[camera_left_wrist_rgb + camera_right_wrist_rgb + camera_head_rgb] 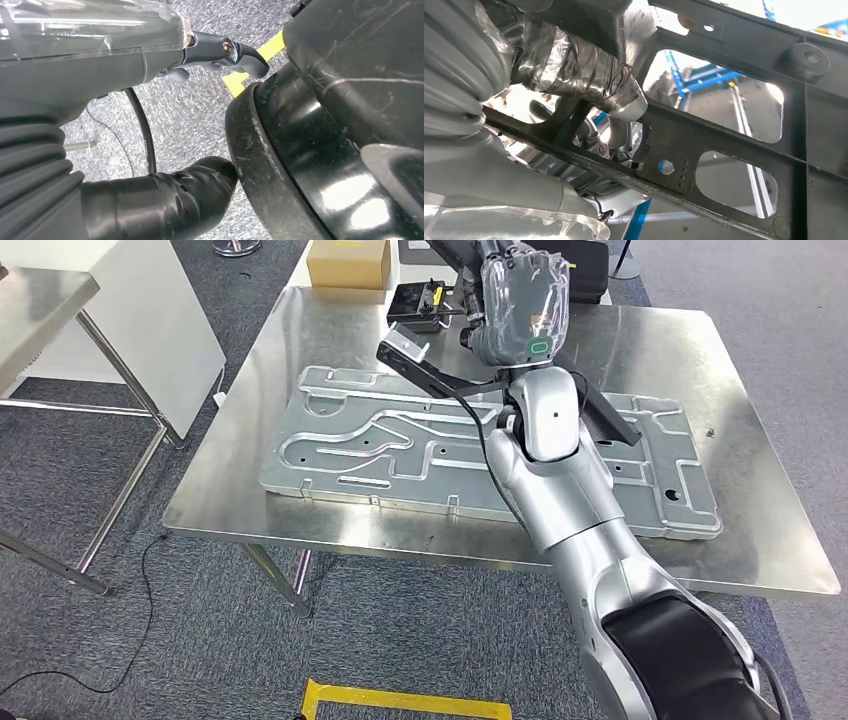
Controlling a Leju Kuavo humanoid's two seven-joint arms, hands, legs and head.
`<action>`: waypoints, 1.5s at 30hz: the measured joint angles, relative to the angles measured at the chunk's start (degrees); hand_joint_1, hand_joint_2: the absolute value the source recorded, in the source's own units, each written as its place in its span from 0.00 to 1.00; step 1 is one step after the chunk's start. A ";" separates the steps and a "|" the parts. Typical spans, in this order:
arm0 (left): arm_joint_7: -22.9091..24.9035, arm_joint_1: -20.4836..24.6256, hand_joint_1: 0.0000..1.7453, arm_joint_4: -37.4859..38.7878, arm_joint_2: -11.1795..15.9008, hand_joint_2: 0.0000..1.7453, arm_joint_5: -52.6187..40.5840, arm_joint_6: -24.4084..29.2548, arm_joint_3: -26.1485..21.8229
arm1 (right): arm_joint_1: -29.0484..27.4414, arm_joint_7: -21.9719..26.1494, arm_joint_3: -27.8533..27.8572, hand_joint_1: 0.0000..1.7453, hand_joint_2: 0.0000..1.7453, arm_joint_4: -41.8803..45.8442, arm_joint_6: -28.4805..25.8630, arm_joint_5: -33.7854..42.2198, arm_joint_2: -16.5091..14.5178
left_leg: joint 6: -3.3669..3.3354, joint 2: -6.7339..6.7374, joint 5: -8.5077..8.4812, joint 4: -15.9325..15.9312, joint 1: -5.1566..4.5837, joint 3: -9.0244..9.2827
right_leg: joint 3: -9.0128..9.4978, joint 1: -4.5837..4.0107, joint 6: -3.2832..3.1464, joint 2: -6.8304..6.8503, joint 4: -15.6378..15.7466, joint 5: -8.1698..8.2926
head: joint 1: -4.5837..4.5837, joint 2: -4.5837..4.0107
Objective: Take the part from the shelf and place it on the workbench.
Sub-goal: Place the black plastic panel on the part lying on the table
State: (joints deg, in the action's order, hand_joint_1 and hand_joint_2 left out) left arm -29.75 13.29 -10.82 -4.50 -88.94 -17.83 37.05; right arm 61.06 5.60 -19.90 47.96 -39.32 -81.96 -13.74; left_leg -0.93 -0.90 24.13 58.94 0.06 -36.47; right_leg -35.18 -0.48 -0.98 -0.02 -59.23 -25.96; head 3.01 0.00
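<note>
Grey carpet surrounds a steel worktop [700, 360] that carries a large machined plate [400, 455]. The right hand [520, 310], fingers closed, holds the black frame part [610, 425] well above that plate. The placing step is in hand; next, lower the part flat and let go. The left hand [220, 55] hangs with nothing in it, fingers open.

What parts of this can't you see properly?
- Right hand, head view: its plastic-wrapped back hides the fingers on the black frame.
- Frame, head view: the arm covers its middle.
- Frame, right wrist view: cut off by the picture edges.
- Grey plate, head view: the arm hides part of it.
- Left hand, left wrist view: a dark body part blocks what lies past the fingers.
</note>
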 joint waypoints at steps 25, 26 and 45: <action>-0.31 1.23 0.00 0.00 -0.43 0.00 0.05 -0.22 4.68 | 1.17 -11.65 -8.72 1.00 1.00 -17.07 -0.04 -7.19 0.65 | 0.00 0.01 0.00 0.00 0.00 0.00 | -0.03 0.01 0.00 -0.01 0.00 0.00 | 0.00 0.00; -0.30 1.24 0.00 0.00 -0.45 0.00 0.05 -0.28 4.75 | 1.13 -11.79 -8.98 1.00 1.00 -17.22 -0.04 -7.30 0.70 | 0.00 0.01 0.00 0.00 0.00 0.00 | -0.03 0.01 0.00 0.00 0.00 0.00 | -0.01 0.00; -0.35 1.67 0.00 0.00 -0.77 0.00 0.05 -1.62 5.85 | -3.47 -12.81 -20.36 1.00 1.00 -16.72 -0.09 -7.76 -0.95 | 0.00 0.03 0.00 0.00 0.01 0.00 | -0.04 0.00 -0.01 -0.01 0.00 -0.01 | 0.00 0.00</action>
State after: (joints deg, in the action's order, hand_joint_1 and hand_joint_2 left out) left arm -30.10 14.96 -10.82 -5.27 -88.89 -19.45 42.89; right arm 57.59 -7.20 -40.26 31.23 -39.41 -89.72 -14.69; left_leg -0.93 -0.86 24.14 58.94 0.07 -36.47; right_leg -35.21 -0.48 -0.99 -0.03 -59.23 -25.97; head 3.01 0.00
